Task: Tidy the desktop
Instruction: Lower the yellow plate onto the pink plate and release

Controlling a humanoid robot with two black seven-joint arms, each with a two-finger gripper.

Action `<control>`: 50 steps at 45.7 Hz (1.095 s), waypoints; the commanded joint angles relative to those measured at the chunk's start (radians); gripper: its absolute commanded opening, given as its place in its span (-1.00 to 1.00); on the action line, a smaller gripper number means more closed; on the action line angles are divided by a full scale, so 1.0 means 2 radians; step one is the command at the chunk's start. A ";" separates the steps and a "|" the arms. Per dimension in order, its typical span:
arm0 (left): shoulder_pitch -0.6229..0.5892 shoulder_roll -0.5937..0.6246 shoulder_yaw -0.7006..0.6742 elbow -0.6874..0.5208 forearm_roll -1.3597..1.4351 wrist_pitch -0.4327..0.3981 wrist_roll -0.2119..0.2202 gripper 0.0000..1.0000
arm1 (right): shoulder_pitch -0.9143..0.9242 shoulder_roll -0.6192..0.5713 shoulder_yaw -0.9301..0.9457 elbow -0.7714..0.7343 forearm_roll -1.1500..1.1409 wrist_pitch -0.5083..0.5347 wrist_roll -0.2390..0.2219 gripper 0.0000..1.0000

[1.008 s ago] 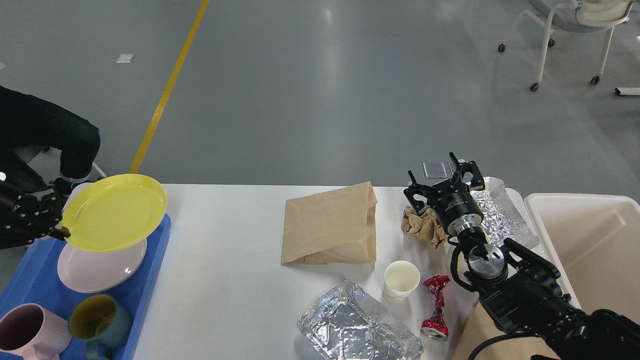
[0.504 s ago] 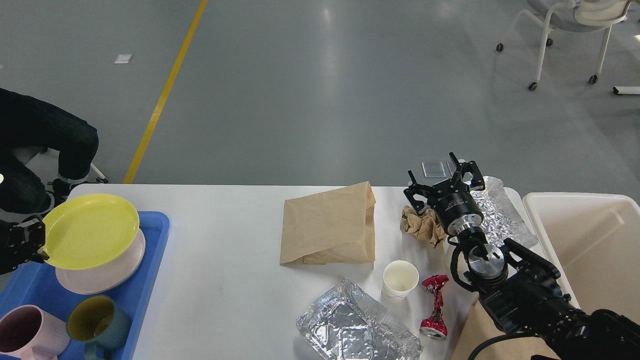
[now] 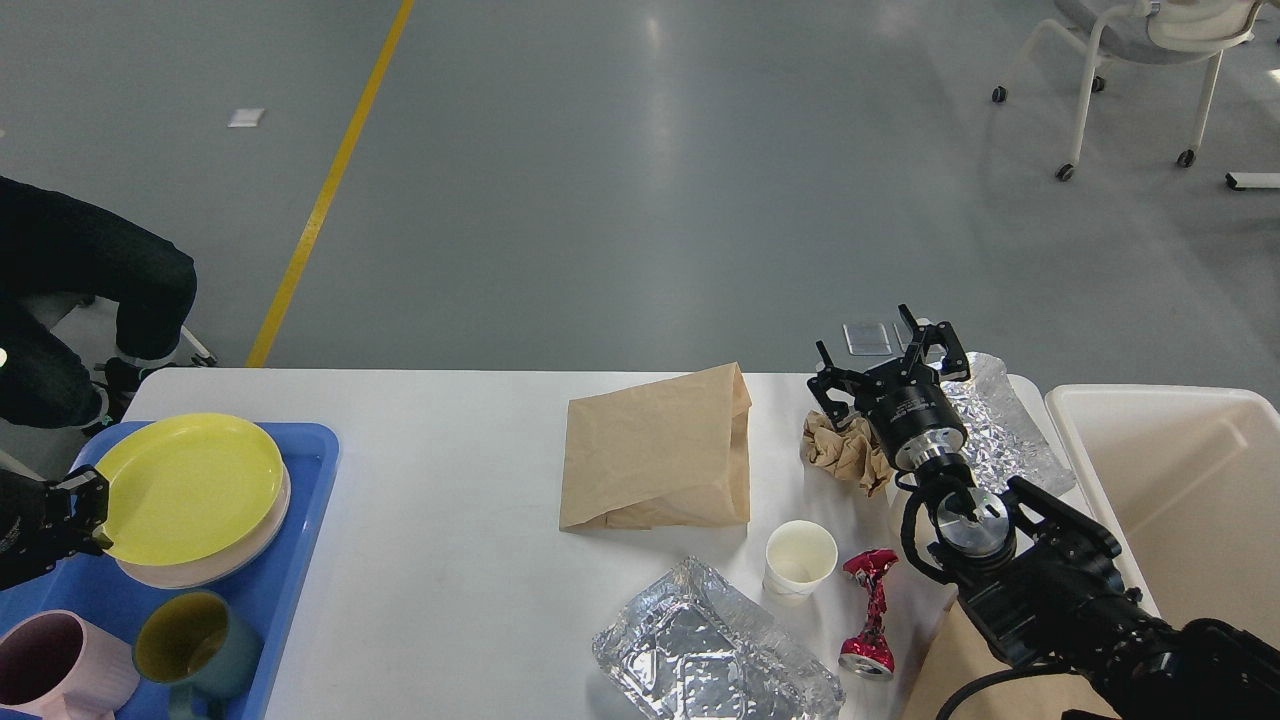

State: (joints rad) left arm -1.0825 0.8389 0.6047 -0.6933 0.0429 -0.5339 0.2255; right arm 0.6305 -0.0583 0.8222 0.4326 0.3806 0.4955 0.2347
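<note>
Looking down from the head: large white rectangular surface (image 3: 450, 520) fills the lower frame. Left tool (image 3: 88, 515) pinching round yellow plastic plate (image 3: 190, 488), stacked on pale plate in blue tray (image 3: 300, 560). Right tool (image 3: 885, 368) spread, empty, above crumpled brown paper wad (image 3: 838, 452).

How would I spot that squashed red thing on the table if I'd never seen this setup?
Start at the white desktop and go to its near right part, beside the robot's right arm. There, just right of the white paper cup, lies a crushed red can. It is the only red item, twisted thin, unlike the silver foil tray nearby.
</note>
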 commanded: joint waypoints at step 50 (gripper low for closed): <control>0.020 -0.041 0.000 0.029 0.000 0.073 0.000 0.19 | 0.000 0.000 0.000 0.000 0.000 0.000 0.000 1.00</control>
State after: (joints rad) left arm -1.0420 0.7563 0.6043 -0.6367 0.0429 -0.4132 0.2256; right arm 0.6305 -0.0583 0.8222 0.4326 0.3805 0.4955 0.2347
